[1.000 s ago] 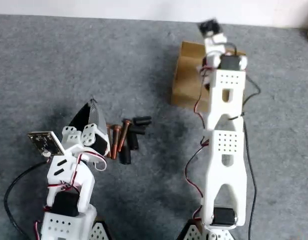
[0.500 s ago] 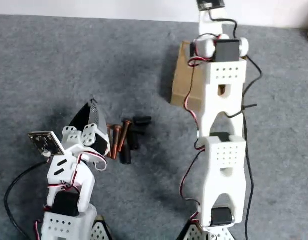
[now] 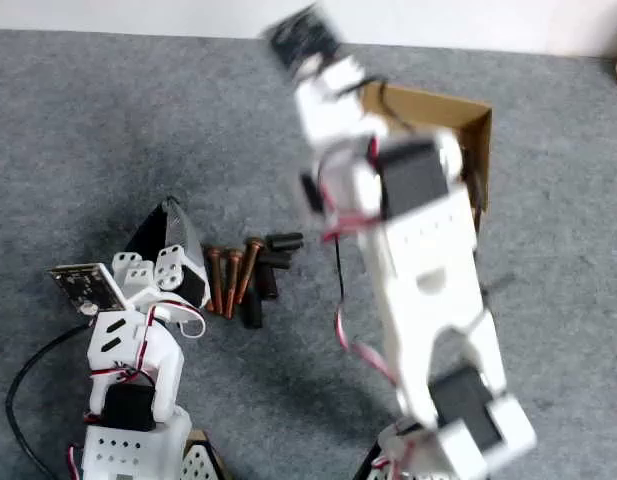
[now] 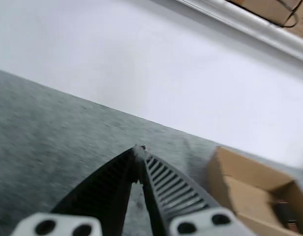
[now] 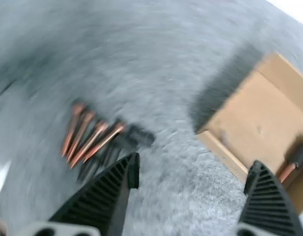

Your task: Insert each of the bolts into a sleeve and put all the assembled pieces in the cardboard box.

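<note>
Four copper bolts [image 3: 228, 280] lie side by side on the grey carpet [image 3: 108, 130], with black sleeves [image 3: 273, 262] bunched just beside them on the side toward the cardboard box [image 3: 438, 106]. The left gripper [image 3: 169, 208] sits just beside the bolts on their other side, its fingers pressed together on nothing. The box stands open near the carpet's far edge, where a white wall [image 4: 141, 64] begins. In the right wrist view, one bolt already in its sleeve [image 5: 294, 164] rests in a corner of the box. The right gripper [image 5: 193, 182] hangs above the carpet between the pile and the box with its fingers spread wide and nothing between them. Bare carpet stretches between the pile and the far edge, and between the pile and the box.
</note>
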You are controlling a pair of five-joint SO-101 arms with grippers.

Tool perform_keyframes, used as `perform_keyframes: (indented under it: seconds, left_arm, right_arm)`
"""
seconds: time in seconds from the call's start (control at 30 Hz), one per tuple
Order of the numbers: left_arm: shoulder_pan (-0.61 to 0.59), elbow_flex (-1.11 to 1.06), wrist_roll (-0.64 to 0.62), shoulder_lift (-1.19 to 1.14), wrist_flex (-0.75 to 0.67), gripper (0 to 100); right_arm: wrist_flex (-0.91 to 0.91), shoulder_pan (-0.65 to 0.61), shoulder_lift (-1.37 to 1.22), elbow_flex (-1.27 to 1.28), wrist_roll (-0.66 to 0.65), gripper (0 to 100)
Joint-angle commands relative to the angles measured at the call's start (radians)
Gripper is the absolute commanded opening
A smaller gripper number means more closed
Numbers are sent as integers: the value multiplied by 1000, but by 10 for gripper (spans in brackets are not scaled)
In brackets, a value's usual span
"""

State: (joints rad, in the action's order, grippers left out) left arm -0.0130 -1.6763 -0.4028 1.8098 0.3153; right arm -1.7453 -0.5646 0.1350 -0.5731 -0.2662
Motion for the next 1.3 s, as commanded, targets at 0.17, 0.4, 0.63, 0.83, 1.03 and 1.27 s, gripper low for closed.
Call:
perform_keyframes:
  seconds: [0.17,0.4,0.63,0.83,1.03,1.27]
  left_arm:
    - [-21,-15,68,12,0,7]
    - [-22,-13,68,12,2,7]
    - [-85,7,68,5,3,7]
    - [-105,22,66,5,3,7]
    - [-211,117,66,5,160,10]
    - [-211,110,68,5,161,11]
  right_arm:
    - [226,-70,326,716,-423,317]
    - [458,-68,329,989,-548,317]
    - [506,-87,65,900,-588,317]
    - [503,-87,-177,699,-614,317]
    - [503,-85,-328,590,-640,317]
    - [510,-79,-513,501,-677,317]
